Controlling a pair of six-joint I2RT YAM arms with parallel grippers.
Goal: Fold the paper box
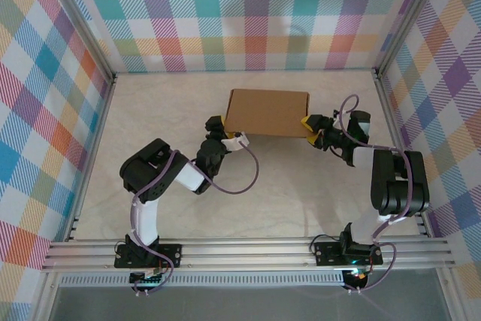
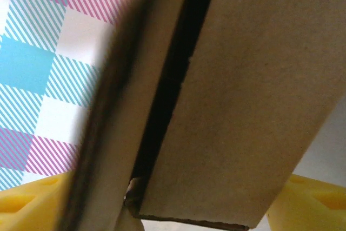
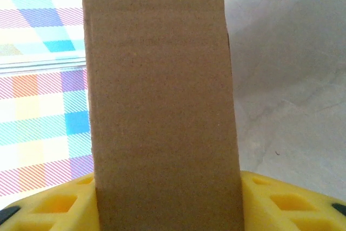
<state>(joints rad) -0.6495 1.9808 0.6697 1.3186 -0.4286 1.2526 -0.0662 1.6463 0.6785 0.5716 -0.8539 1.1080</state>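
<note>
Top: box (image 1: 267, 113) is held up above mid-far bench (image 1: 301, 193), long axis L–R. L pincer (image 1: 228, 137) at its near-left corner, R pincer (image 1: 308, 125) at near-right corner, both about equally close.

L wrist: box wall btwn yellow fingers (image 2: 32, 204), dark gap along it. Clamped or just straddling, can't tell.

R wrist: fingers (image 3: 281, 198) pinch box's end wall, which runs straight away from R pincer.

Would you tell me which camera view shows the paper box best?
The top external view: it shows the paper box almost whole, seen from above. The left wrist view gives a close, partly blurred edge with a dark gap between panels; the right wrist view, one plain cardboard face.
</note>
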